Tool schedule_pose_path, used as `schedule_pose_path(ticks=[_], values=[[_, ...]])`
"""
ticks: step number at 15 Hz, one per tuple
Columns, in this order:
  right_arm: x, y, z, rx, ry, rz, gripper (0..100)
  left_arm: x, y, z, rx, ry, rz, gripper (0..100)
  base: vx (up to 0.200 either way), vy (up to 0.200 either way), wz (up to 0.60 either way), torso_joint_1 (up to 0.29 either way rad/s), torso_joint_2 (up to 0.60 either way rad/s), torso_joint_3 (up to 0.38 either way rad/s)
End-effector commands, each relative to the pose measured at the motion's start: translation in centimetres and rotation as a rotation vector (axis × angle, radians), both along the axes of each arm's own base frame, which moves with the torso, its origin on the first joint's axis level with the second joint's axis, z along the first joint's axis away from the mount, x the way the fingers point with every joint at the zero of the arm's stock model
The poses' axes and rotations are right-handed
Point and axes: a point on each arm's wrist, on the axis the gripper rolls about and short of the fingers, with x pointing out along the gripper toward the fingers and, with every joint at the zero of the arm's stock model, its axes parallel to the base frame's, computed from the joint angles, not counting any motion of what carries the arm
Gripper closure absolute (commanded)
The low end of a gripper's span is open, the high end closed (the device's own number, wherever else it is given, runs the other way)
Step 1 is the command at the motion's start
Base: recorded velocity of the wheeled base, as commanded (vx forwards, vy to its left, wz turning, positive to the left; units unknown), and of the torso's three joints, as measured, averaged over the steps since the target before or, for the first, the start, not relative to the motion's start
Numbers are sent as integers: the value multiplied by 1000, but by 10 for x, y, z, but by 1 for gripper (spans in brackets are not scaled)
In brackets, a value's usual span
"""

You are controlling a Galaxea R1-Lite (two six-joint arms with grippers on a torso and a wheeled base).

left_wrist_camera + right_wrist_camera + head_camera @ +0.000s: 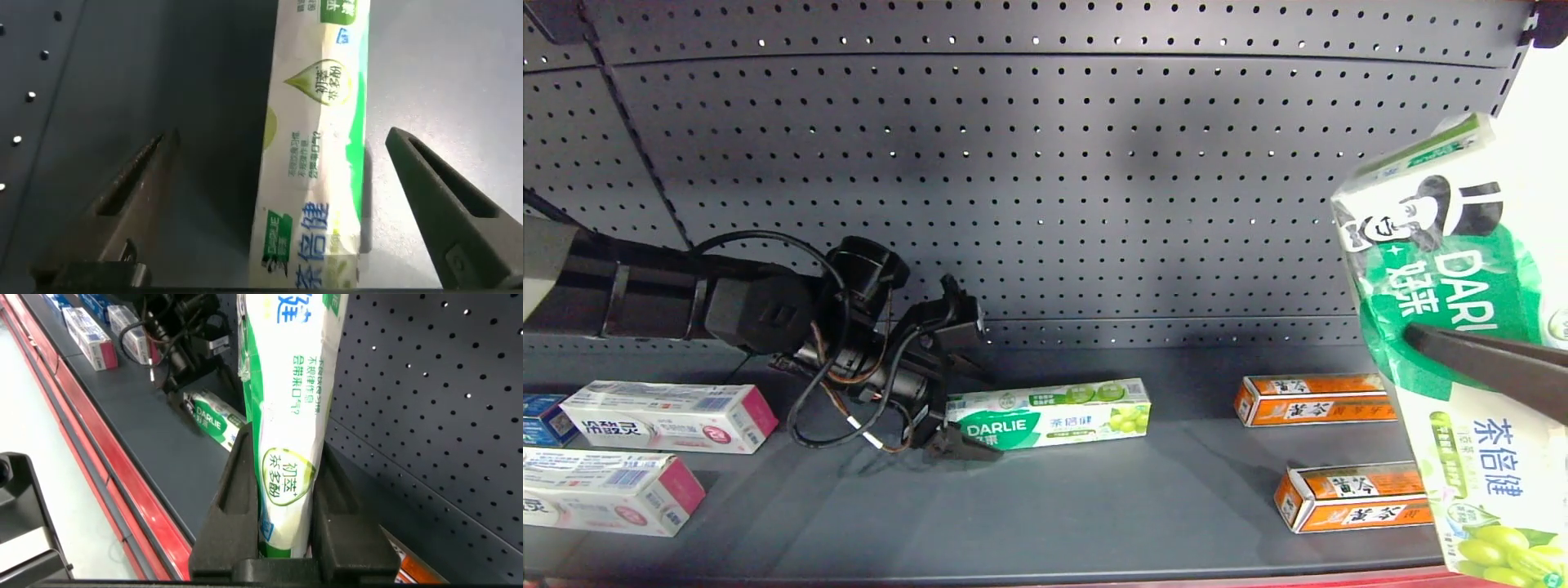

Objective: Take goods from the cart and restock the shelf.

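One toothpaste box lies inside the spread left hand.

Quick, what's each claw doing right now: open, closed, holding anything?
Left claw: open, straddling the lying green box on the shelf.
Right claw: closed, holding the raised green box.

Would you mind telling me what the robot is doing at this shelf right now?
The robot is restocking a shelf with toothpaste. Its left gripper is open, with its jaws on either side of one end of a green toothpaste box that lies on the shelf, and they are not touching it. The right gripper is shut on a second green toothpaste box, held in the air at the right. Orange boxes and white-and-pink boxes already lie on the shelf.
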Motion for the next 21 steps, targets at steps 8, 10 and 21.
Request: schedule_pose_path(ticks=[8, 10, 21], values=[[4, 3, -2, -10, 12, -3, 100, -1, -3, -2, 5, 1, -13, 100, 0, 0, 0, 0, 0, 0], [4, 2, -3, -11, 13, -6, 100, -14, -4, 4, 5, 1, -25, 100, 0, 0, 0, 0, 0, 0], [6, 1, -4, -14, 17, -26, 100, -110, -2, 15, 51, 18, -103, 100, 0, 0, 0, 0, 0, 0]])
